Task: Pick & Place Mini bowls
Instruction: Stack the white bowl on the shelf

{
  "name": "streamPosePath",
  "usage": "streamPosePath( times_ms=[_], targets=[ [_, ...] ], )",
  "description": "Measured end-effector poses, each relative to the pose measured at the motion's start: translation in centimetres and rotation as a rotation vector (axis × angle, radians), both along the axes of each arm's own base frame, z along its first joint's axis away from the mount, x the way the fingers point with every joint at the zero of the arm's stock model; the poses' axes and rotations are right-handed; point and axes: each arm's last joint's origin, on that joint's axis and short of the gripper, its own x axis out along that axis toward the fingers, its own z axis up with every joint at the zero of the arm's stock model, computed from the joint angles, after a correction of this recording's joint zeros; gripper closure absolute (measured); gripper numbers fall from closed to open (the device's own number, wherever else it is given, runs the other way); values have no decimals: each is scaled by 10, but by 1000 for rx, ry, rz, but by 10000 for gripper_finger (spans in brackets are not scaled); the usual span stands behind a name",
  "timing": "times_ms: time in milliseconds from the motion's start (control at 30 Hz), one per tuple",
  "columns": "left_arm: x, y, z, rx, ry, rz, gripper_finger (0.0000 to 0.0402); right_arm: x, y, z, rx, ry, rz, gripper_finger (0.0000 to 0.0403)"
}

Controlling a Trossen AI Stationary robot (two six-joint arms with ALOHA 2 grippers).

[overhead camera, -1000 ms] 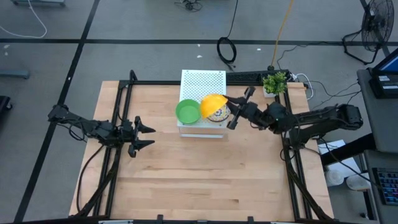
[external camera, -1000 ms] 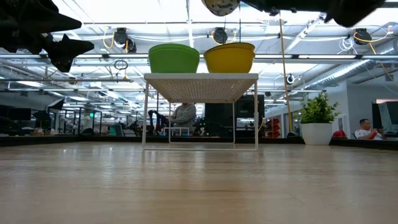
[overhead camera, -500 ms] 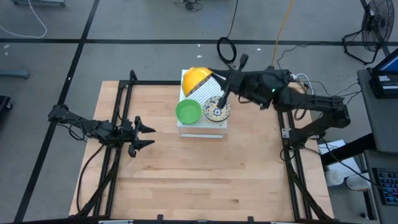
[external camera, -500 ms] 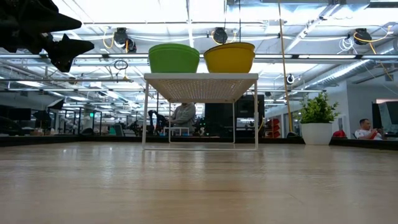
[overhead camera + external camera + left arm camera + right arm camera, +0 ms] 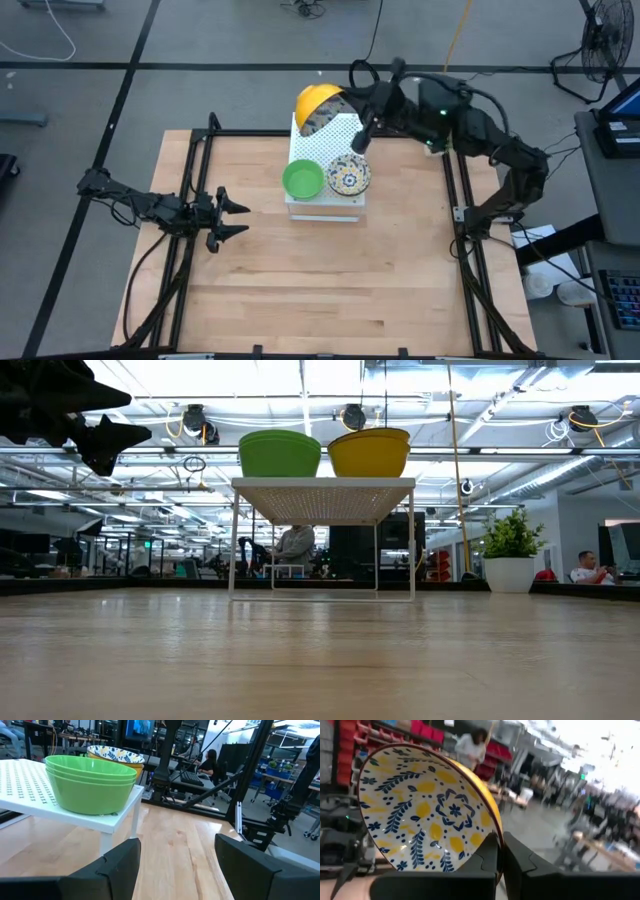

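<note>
My right gripper (image 5: 501,842) is shut on a mini bowl (image 5: 318,106), yellow outside with a blue-and-yellow floral inside, high over the far end of the white perforated box (image 5: 326,140). On the box's near end rest a green stack of mini bowls (image 5: 302,180) and a floral mini bowl (image 5: 349,176), bases down. My left gripper (image 5: 236,218) waits open over the table's left part, level with the green bowls (image 5: 90,780). My right gripper pinches the floral bowl's rim (image 5: 492,836), one finger on the patterned inside and one on the yellow outside. The fingers come level from the table's right. The bowl stands on edge, its hollow turned toward the gripper, lifted clear of the box.
A small potted plant (image 5: 512,555) stands at the table's far right corner. Black frame rails (image 5: 192,190) run along the table's left and right sides. Bare wood (image 5: 330,280) spreads in front of the box. People sit in the room beyond.
My right gripper has risen and drawn toward the table's far edge with the floral bowl, staying shut on it. The bowl has risen further, up out of the low view.
</note>
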Motion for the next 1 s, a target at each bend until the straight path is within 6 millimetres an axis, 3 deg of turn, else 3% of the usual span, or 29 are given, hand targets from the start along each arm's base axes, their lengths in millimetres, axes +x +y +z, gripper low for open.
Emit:
streamPosePath(
  times_ms=[367,533,833,1000],
  targets=[
    [0,0,0,-1,-2,-2,147,-10,-32,-40,315,267,-153,403],
    [0,0,0,0,-1,-4,146,-17,-43,-54,539,340,-97,403],
    [0,0,0,0,0,-4,146,-3,-69,-86,921,461,11,403],
    [0,0,0,0,0,-4,146,2,-81,-105,1022,542,-58,403]
  ],
)
